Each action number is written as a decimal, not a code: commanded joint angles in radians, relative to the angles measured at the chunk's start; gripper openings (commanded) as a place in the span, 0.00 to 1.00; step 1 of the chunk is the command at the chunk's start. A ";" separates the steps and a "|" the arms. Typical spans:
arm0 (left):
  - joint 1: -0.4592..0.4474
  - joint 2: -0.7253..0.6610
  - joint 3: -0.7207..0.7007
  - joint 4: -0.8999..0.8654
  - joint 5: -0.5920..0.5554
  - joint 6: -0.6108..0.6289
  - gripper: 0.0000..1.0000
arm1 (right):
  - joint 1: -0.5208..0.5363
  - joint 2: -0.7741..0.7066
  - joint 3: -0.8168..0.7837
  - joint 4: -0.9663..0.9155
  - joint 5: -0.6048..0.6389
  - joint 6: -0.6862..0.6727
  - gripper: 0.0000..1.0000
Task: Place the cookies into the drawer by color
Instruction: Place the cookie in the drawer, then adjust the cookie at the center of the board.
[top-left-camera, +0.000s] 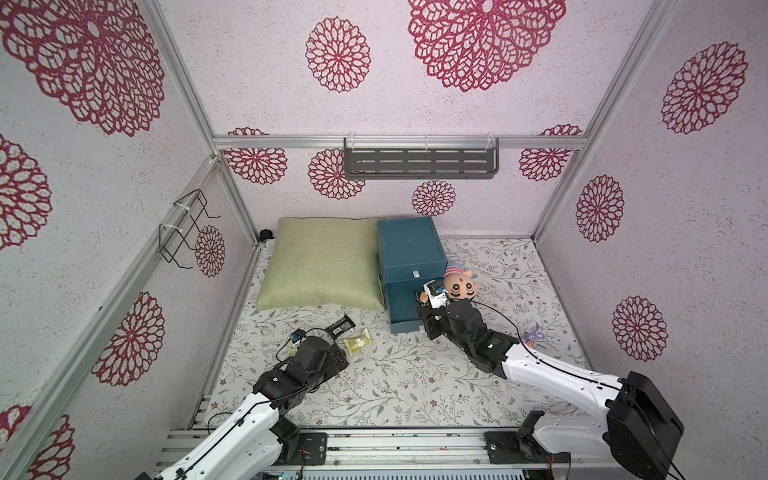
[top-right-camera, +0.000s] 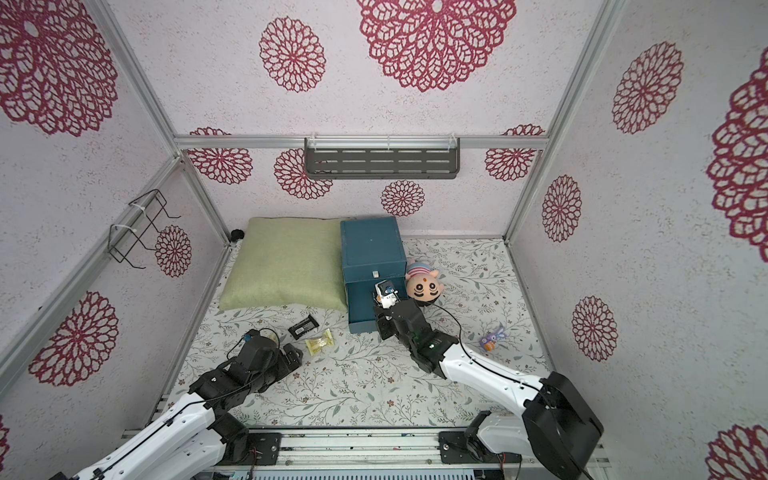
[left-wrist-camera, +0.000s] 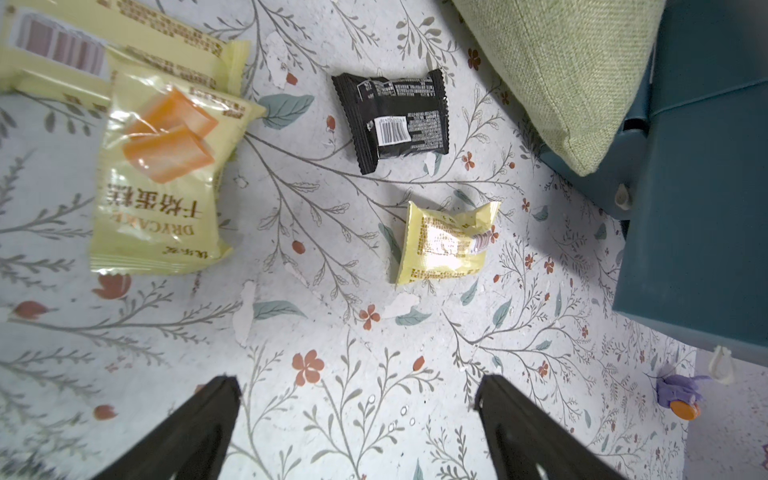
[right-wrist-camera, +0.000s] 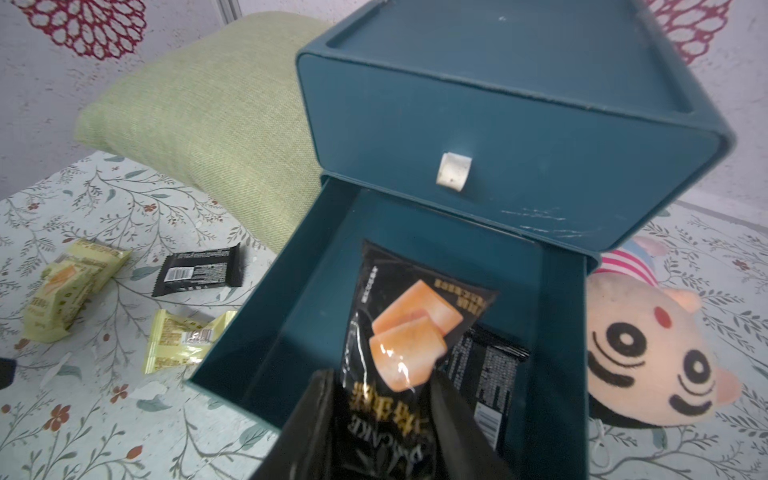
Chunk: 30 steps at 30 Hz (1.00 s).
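The teal drawer chest stands at the back, with its lower drawer pulled out. My right gripper hangs over that drawer, its fingers opening around a black cookie packet with an orange picture. A second black packet lies inside. On the table lie a black packet, a small yellow packet and two larger yellow packets. My left gripper is open and empty, low over the table near them.
A green cushion lies against the chest's left side. A peach plush toy sits right of the open drawer. A small purple toy lies further right. A grey shelf and a wire rack hang on the walls.
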 joint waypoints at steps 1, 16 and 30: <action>0.010 0.023 0.008 0.070 0.032 0.011 0.97 | -0.024 0.024 0.053 -0.025 -0.053 0.017 0.53; 0.009 0.097 -0.012 0.160 0.109 0.010 0.97 | -0.032 -0.095 0.028 -0.101 -0.144 0.074 0.86; -0.023 0.247 0.006 0.293 0.141 -0.011 0.97 | -0.032 -0.356 -0.155 -0.162 -0.158 0.170 0.98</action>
